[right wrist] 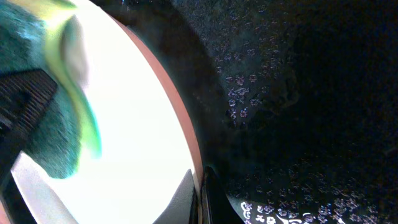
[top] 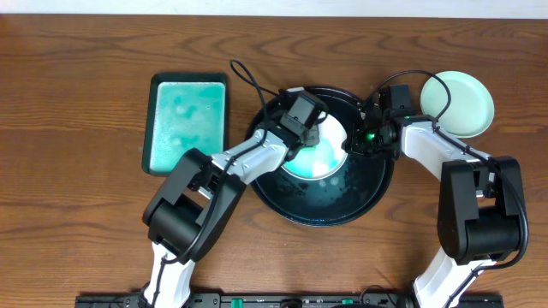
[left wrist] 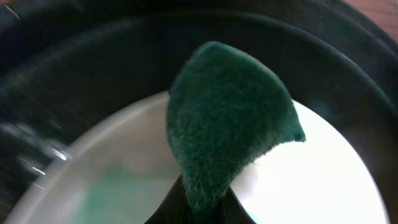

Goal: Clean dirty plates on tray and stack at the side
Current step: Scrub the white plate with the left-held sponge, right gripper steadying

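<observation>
A white plate [top: 325, 156] lies in the large round black tray [top: 370, 192], with a faint teal smear on it. My left gripper [top: 301, 120] is shut on a dark green sponge [left wrist: 224, 124] and holds it over the plate [left wrist: 323, 180]. My right gripper [top: 358, 141] is shut on the plate's right rim [right wrist: 189, 149], one finger above and one below. The sponge and left gripper show at the left edge of the right wrist view [right wrist: 37, 118]. A pale mint-green plate [top: 458, 103] sits on the table right of the tray.
A rectangular dark-rimmed teal-green tray [top: 187, 122] with foamy liquid stands left of the black tray. Cables run over the black tray's far rim. The wooden table [top: 77, 214] extends around both trays.
</observation>
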